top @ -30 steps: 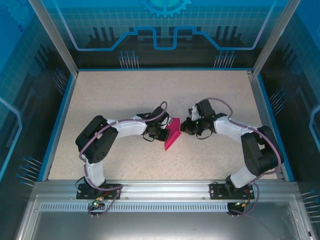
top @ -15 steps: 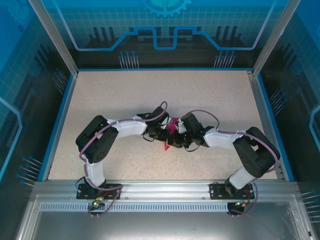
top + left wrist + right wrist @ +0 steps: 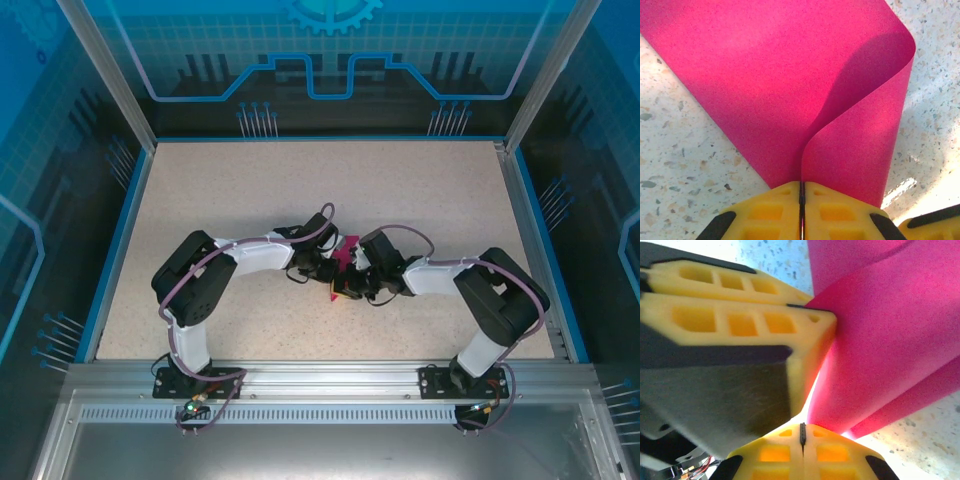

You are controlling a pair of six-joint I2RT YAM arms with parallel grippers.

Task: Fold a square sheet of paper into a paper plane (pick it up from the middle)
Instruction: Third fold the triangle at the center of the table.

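While your left gripper (image 3: 801, 200) pinches the sheet (image 3: 790, 90) at the middle of the table (image 3: 200, 200), its curled fold running ahead and off to the right from the jaws, your right gripper (image 3: 801, 437) sits closed just beside it against the sheet's edge, hold unclear.

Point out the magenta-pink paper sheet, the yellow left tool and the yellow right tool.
magenta-pink paper sheet (image 3: 755, 65): left wrist view, broad flat area.
yellow left tool (image 3: 801, 189): left wrist view, seam between fingertips.
yellow right tool (image 3: 802, 432): right wrist view, seam between fingertips.
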